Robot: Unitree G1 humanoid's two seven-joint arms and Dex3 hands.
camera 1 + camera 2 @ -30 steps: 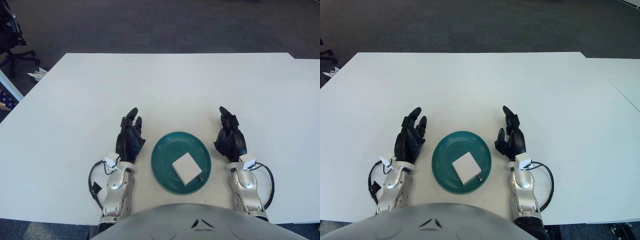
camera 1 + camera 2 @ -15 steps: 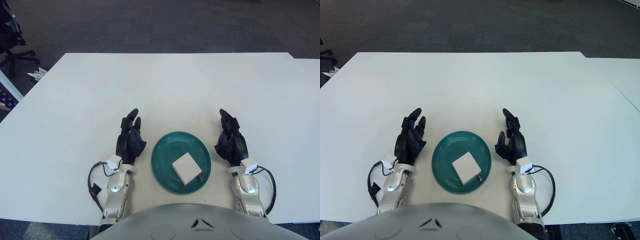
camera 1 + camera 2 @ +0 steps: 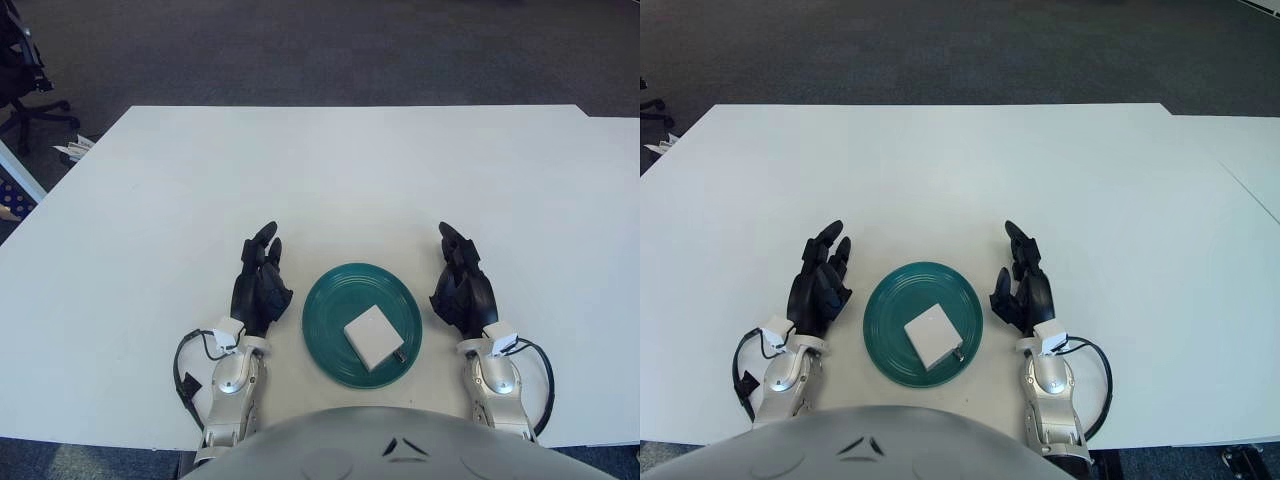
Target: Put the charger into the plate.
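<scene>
Both hands have drawn back toward the robot, fingers apparently loosely apart, flanking the plate [image 3: 362, 323] holding the charger [image 3: 372, 336].

My bench [image 3: 330, 170] is a smooth, matt white surface. The plate [image 3: 330, 300] at lower centre of the frame looks like glazed teal ceramic with fine concentric ridges and a slight sheen. The charger [image 3: 372, 337] is smooth matt white plastic. My left hand [image 3: 260, 285] and right hand [image 3: 462, 285] have matt black fingers above satiny silver metal-looking wrists. The floor [image 3: 330, 50] across the top is rough dark carpet.
</scene>
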